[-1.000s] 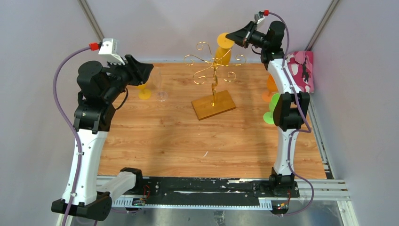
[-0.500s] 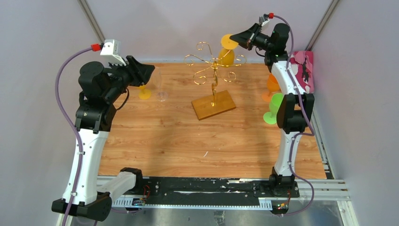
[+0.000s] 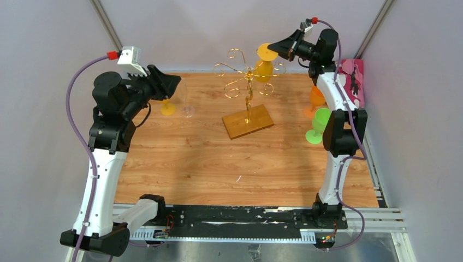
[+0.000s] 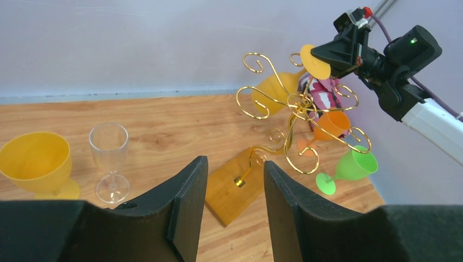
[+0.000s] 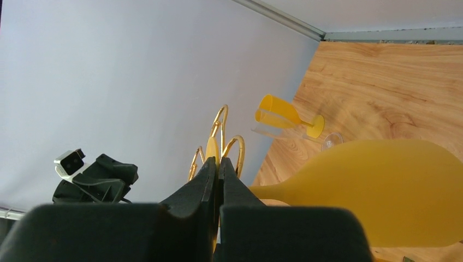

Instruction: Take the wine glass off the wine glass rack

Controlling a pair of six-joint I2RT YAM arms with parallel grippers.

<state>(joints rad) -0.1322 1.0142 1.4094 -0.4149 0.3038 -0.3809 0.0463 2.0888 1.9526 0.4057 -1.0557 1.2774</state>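
Observation:
The gold wire wine glass rack (image 3: 247,87) stands on its amber wooden base (image 3: 256,124) at the back centre. My right gripper (image 3: 271,50) is shut on the foot of a yellow-orange wine glass (image 3: 263,70), which hangs bowl-down by the rack's right upper arms. I cannot tell whether its stem still touches the wire. In the right wrist view the fingers (image 5: 210,174) pinch the thin foot, with the bowl (image 5: 382,191) to the right. My left gripper (image 4: 233,164) is open and empty, high at the left, facing the rack (image 4: 297,103).
A yellow goblet (image 3: 167,106) and a clear glass (image 3: 187,103) stand at the back left below my left gripper. An orange glass (image 3: 315,98) and a green glass (image 3: 316,128) stand at the right by my right arm. A pink patterned cloth (image 3: 352,82) lies at the back right.
My right gripper has shifted slightly right and to the front with the yellow-orange glass, whose bowl now hangs lower by the rack's right arms. The left arm has barely moved.

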